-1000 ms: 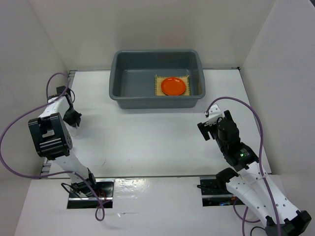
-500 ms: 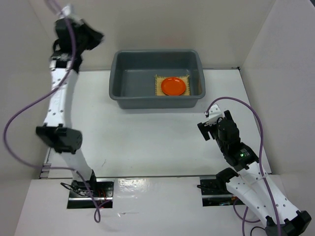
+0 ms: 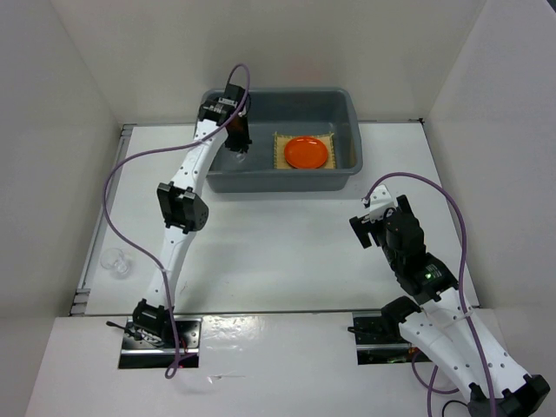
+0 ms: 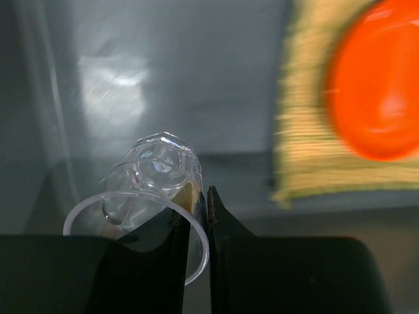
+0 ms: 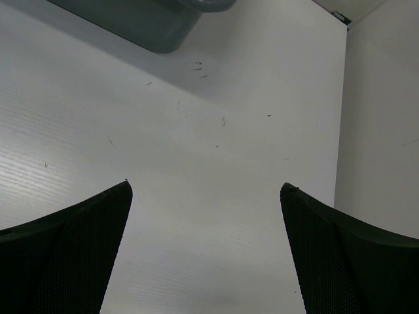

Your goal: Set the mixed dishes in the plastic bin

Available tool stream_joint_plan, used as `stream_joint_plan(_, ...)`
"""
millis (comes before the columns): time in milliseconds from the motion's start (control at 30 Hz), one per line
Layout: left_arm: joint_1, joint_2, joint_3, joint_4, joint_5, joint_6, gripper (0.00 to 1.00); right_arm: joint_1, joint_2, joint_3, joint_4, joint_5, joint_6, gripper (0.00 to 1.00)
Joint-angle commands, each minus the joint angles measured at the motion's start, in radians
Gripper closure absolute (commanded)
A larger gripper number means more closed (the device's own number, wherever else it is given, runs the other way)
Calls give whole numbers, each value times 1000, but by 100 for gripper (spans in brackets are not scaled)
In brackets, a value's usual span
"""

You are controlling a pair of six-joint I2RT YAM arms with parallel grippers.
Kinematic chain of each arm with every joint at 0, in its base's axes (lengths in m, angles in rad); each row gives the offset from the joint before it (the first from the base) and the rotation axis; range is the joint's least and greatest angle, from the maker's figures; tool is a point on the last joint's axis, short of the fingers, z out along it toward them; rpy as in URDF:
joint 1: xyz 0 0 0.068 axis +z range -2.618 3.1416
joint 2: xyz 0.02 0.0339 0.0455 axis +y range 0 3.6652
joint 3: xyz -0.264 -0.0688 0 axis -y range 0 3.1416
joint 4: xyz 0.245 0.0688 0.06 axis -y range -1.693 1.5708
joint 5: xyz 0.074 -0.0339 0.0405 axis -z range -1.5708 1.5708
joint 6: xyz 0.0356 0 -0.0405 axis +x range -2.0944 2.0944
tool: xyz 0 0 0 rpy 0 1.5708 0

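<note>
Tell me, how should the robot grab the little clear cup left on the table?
Probably pinch one side of its rim, coming straight down from above. The clear cup sits alone near the table's left edge; whether it stands upright is too small to tell. The left gripper holds the other cup by its rim wall like that.

The overhead view is bright and even; the white walls [image 3: 261, 43] and worktop [image 3: 278, 243] are nearly washed out, with a soft shadow under the bin [image 3: 261, 181]. A glossy panel [image 3: 278, 347] at the bottom shows glare. In the left wrist view, the plate [image 4: 376, 85] and mat [image 4: 308, 163] at upper right are blurred, a pale reflection sits upper left, and the cup [image 4: 157, 170] is sharper above black, featureless jaws. The right wrist view is crisp, with shadow at the top.
</note>
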Motion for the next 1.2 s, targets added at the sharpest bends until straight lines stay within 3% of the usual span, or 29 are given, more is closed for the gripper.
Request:
stream_joint_plan(0, -2, -13, 23, -52, -42, 21, 100, 10, -8, -5, 41, 16, 1, 2)
stream_joint_plan(233, -20, 86, 14, -62, -19, 12, 100, 10, -8, -5, 41, 16, 1, 2)
stream_joint_plan(600, -20, 104, -9, -53, 10, 12, 81, 10, -8, -5, 41, 16, 1, 2)
stream_joint_plan(700, -11, 57, 33, -53, -19, 12, 47, 19, 1, -14, 41, 16, 1, 2)
stream_joint_plan(733, 1, 38, 44, -35, -19, 12, 22, 19, 1, -14, 41, 16, 1, 2)
stream_joint_plan(767, 15, -1, 63, -24, -10, 12, 3, 19, 1, -14, 41, 16, 1, 2)
stream_joint_plan(900, 61, -95, 173, 26, 75, 21, 0, 19, 1, -14, 41, 25, 1, 2)
stream_joint_plan(967, 61, -184, 227, 37, 15, 21, 0, 19, 1, -14, 41, 25, 1, 2)
stream_joint_plan(1067, 76, -326, 227, -82, -372, -37, 0, 19, 1, -14, 41, 25, 1, 2)
stream_joint_plan(1100, 122, -359, 174, -117, -504, -34, 0, 19, 1, -14, 41, 25, 1, 2)
stream_joint_plan(1167, 197, -501, 2, -118, -549, -65, 0, 19, -12, -14, 50, 25, 1, 2)
